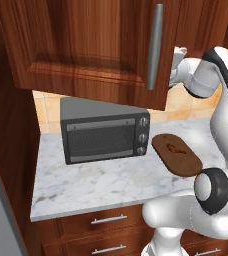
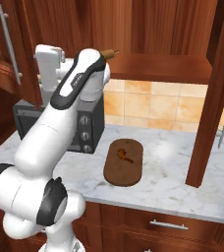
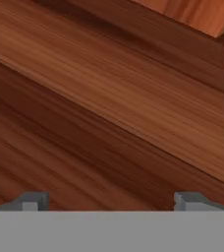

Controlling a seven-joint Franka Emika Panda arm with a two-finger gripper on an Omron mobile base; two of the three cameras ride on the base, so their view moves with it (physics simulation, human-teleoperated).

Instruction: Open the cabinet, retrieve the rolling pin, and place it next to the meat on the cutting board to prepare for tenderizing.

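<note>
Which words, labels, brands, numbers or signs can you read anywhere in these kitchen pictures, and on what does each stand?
None: no readable text in any view.
Toaster oven: three plain knobs, no legible marks.
Cabinet: bare wood, no label.
Cutting board: no print.

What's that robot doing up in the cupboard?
The white robot arm is reaching into the cabinet, whose doors are swung open. Its gripper is open and empty, facing bare wood inside. The rolling pin lies on the cabinet shelf just behind the arm. Down on the marble counter, the meat sits on the cutting board beside the toaster oven, waiting for the pin.
</note>
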